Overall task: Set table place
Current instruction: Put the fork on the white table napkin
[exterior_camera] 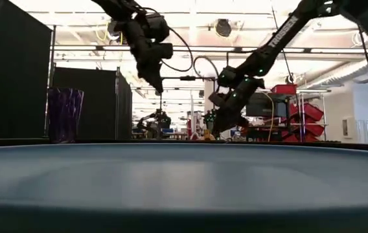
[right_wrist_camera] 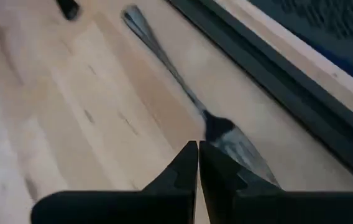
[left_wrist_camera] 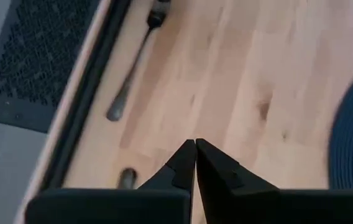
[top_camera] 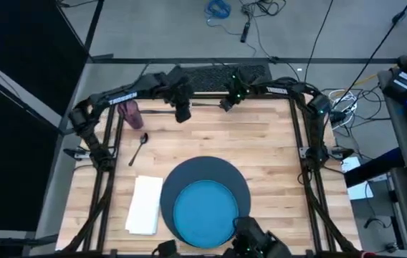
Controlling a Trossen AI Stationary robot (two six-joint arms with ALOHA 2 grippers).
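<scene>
A dark blue round mat lies at the table's near middle with a bright blue plate on it. A white folded napkin lies left of the mat. Beyond the napkin lies a spoon, and a purple cup stands at the far left. A fork lies along the far edge, its tines toward the right. My left gripper is shut and raised over the fork's handle end. My right gripper is shut, low beside the fork's neck. My right gripper's shut tips stand right beside the fork's neck, slanting down from the table's right. I cannot tell whether they touch it.
The table's black frame runs just beyond the fork. The rounded end of another metal utensil shows beside my left fingers. Bare wood lies between the far edge and the mat, and right of the mat.
</scene>
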